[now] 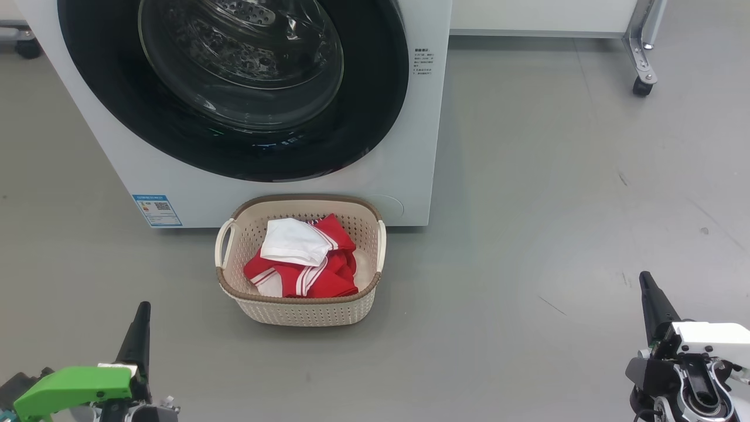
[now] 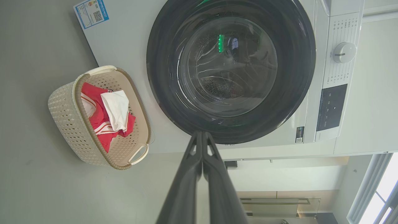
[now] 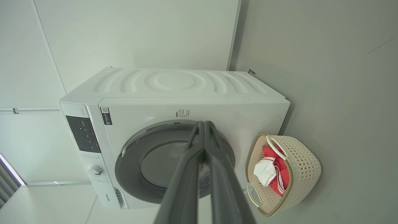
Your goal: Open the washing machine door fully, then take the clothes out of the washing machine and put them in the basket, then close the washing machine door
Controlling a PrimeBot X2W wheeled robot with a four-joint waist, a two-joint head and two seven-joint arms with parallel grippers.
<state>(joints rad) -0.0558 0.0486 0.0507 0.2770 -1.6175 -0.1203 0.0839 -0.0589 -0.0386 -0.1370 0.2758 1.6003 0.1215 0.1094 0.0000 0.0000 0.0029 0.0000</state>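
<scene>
Both pincers are pressed together on nothing: left pincer (image 1: 142,313), right pincer (image 1: 647,287). Ahead and between them, well apart from either, the basket (image 1: 304,312) holds the red garment (image 1: 331,278) and white cloth (image 1: 293,241). Beyond it the washing machine door (image 1: 111,111) looks shut flush, so I judge the last step done; next calls only for confirming the latch.

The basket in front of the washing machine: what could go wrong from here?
1. The basket stands on the floor close against the washing machine, between it and the robot. Driving forward could knock it over and spill the clothes.
2. The washing machine door looks shut, but the pictures cannot show whether it latched. It might swing open onto the basket below.
</scene>
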